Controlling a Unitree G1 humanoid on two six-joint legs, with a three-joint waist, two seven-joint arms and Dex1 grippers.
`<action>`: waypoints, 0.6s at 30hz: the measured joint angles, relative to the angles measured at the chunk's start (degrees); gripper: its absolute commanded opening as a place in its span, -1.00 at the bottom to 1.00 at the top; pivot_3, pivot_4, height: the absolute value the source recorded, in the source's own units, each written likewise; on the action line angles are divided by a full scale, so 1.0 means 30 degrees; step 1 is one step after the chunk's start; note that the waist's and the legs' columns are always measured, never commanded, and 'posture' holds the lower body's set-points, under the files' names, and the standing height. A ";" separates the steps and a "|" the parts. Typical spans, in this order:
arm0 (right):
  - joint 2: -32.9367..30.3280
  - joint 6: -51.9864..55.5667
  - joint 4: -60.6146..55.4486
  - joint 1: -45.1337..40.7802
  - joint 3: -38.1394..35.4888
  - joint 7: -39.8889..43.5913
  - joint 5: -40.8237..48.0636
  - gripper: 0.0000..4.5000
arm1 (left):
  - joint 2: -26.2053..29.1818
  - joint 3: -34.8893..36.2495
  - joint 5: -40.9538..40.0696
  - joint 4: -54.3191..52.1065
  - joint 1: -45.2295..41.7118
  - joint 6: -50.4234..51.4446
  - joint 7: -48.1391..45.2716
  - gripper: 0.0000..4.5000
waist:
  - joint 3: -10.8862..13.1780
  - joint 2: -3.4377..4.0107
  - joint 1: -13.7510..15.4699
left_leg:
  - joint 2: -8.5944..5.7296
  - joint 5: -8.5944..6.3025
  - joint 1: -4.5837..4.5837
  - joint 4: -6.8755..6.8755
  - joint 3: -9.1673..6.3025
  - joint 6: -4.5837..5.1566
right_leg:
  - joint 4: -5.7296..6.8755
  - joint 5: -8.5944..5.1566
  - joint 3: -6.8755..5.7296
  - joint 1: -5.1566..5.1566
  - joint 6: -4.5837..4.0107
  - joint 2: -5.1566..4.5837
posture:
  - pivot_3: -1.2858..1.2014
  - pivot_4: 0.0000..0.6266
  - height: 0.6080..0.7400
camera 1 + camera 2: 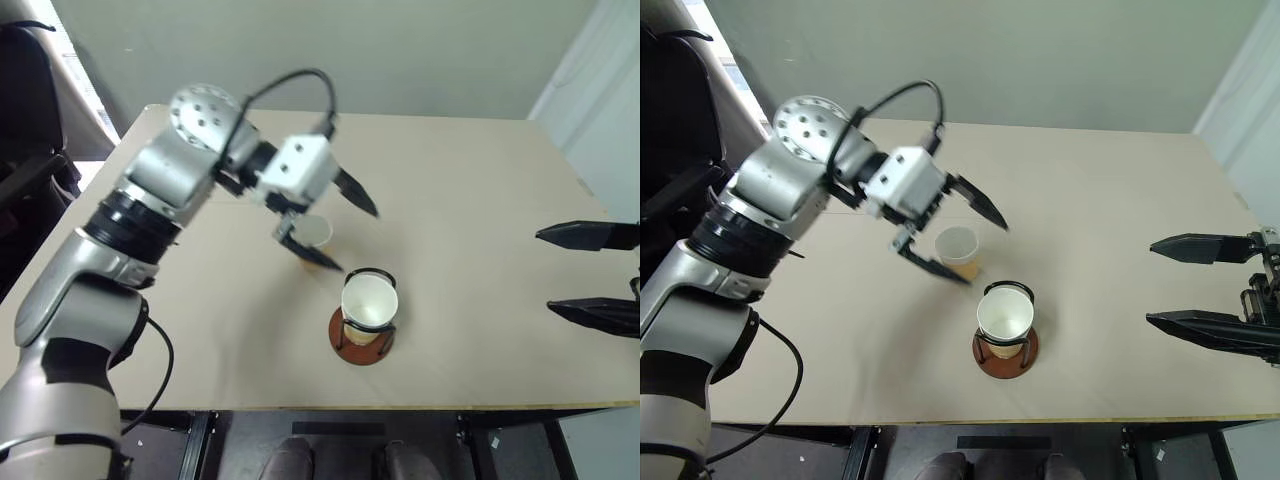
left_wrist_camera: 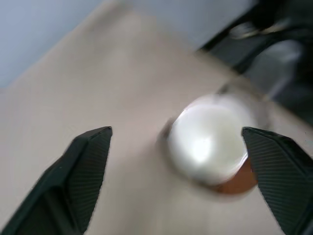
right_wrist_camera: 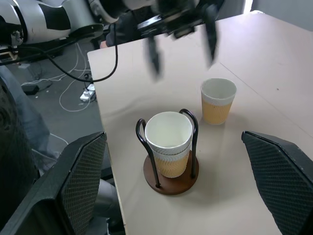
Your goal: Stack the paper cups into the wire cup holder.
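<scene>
Left eye view: my left gripper (image 1: 330,222) hangs above the light wooden table (image 1: 480,200), fingers spread wide and gripping nothing, one black finger each side of a loose paper cup (image 1: 314,236) standing upright below.
Holder: the wire cup holder (image 1: 362,338) sits near the table's front edge, just beside that cup but apart from it, with stacked cups (image 1: 368,305) nested inside its black loops; the wire keeps the stack upright.
Right side: my right gripper (image 1: 590,275) waits well off to the side, fingers wide, empty, I judge to leave the left arm room.

Right eye view: same scene; here a clear strip of table shows between the loose cup and the holder, so the two do not touch.

Left wrist view: blurred; I look down between my own spread fingertips (image 2: 88,161) at a white cup mouth and the reddish wooden base beneath it. No finger touches the cup.

Right wrist view: the sharpest look at the stack. Rolled rims show one inside another in the holder, how many I cannot tell. The loose cup stands alone beyond, tan outside, white rim up, my left fingers hanging open above.
Task standing: by my judgement one cup remains to be stacked.
</scene>
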 measured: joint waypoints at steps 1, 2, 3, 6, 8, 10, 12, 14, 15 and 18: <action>-0.0001 -0.0065 0.0008 -0.0072 0.0052 0.0001 -0.0003 1.00 | -0.0079 0.0030 0.1514 0.1884 -0.0098 -0.0907 0.0167 0.99 | 0.0000 0.0001 -0.0002 | -0.0007 -0.0003 -0.0003 0.0012 -0.0024 0.0004 | -0.0013 -0.0001 0.0001 -0.0006 0.0001 -0.0001 | 0.03 -0.52 1.00; 0.0000 -0.0112 0.0016 -0.0081 0.0064 0.0003 -0.0005 1.00 | -0.0101 0.0040 0.2353 0.2993 -0.0097 -0.1450 0.0251 0.99 | 0.0002 0.0000 -0.0010 | -0.0007 -0.0005 -0.0010 0.0016 -0.0029 0.0008 | -0.0008 0.0000 0.0003 -0.0010 0.0002 -0.0001 | 0.03 -0.52 1.00; -0.0002 -0.0182 0.0071 -0.0125 0.0119 0.0006 -0.0018 1.00 | -0.0203 0.0062 0.3387 0.4359 -0.0094 -0.2057 0.0205 0.99 | 0.0003 -0.0003 0.0000 | -0.0007 -0.0010 -0.0022 0.0024 -0.0047 0.0016 | -0.0006 0.0001 -0.0003 -0.0011 0.0004 0.0000 | 0.03 -0.52 1.00; -0.0003 -0.0363 0.0209 -0.0213 0.0323 0.0071 -0.0063 1.00 | -0.0581 0.0209 0.4678 0.6152 -0.0085 -0.2591 -0.0035 0.99 | 0.0007 -0.0009 0.0081 | -0.0027 -0.0017 -0.0079 0.0046 -0.0089 0.0028 | -0.0018 0.0008 -0.0020 -0.0018 0.0017 0.0000 | 0.03 -0.52 1.00; -0.0004 -0.0449 0.0316 -0.0289 0.0402 0.0094 -0.0079 1.00 | -0.0789 0.0357 0.4956 0.6493 -0.0086 -0.2771 -0.0052 0.99 | 0.0007 -0.0009 0.0223 | -0.0041 -0.0019 -0.0126 0.0067 -0.0114 0.0033 | -0.0037 0.0014 -0.0027 -0.0034 0.0027 -0.0003 | 0.03 -0.52 1.00; -0.0026 -0.0501 0.0346 -0.0322 0.0479 0.0112 -0.0099 1.00 | -0.0992 0.0354 0.5097 0.6608 -0.0083 -0.2908 -0.0058 0.99 | 0.0007 -0.0009 0.0327 | -0.0047 -0.0026 -0.0156 0.0096 -0.0117 0.0044 | -0.0050 0.0020 -0.0032 -0.0039 0.0039 -0.0004 | 0.03 -0.52 1.00; -0.0052 -0.0511 0.0342 -0.0324 0.0501 0.0148 -0.0128 1.00 | -0.1124 0.0222 0.5110 0.6590 -0.0073 -0.2947 -0.0061 0.99 | 0.0007 -0.0009 0.0359 | -0.0049 -0.0028 -0.0171 0.0116 -0.0110 0.0048 | -0.0061 0.0034 -0.0030 -0.0038 0.0062 -0.0005 | 0.03 -0.52 1.00; -0.0089 -0.0507 0.0346 -0.0318 0.0499 0.0203 -0.0183 1.00 | -0.1173 0.0046 0.5119 0.6585 0.0093 -0.3041 -0.0062 0.99 | 0.0007 -0.0009 0.0357 | -0.0046 -0.0028 -0.0169 0.0126 -0.0090 0.0049 | -0.0064 0.0046 -0.0022 -0.0036 0.0084 -0.0008 | 0.03 -0.52 1.00; -0.0111 -0.0499 0.0346 -0.0312 0.0498 0.0222 -0.0190 1.00 | -0.1256 -0.0013 0.5132 0.6605 0.0190 -0.3073 -0.0066 0.99 | 0.0007 -0.0009 0.0357 | -0.0045 -0.0028 -0.0167 0.0134 -0.0083 0.0049 | -0.0060 0.0048 -0.0021 -0.0036 0.0089 -0.0006 | 0.03 -0.52 1.00; -0.0259 -0.0344 0.0282 -0.0227 0.0468 0.0254 -0.0191 1.00 | -0.1947 -0.0018 0.5484 0.7048 0.0270 -0.3446 -0.0068 0.99 | 0.0007 -0.0009 0.0395 | -0.0049 -0.0029 -0.0167 0.0168 -0.0091 0.0051 | -0.0050 0.0053 -0.0023 -0.0020 0.0098 -0.0006 | 0.03 -0.52 1.00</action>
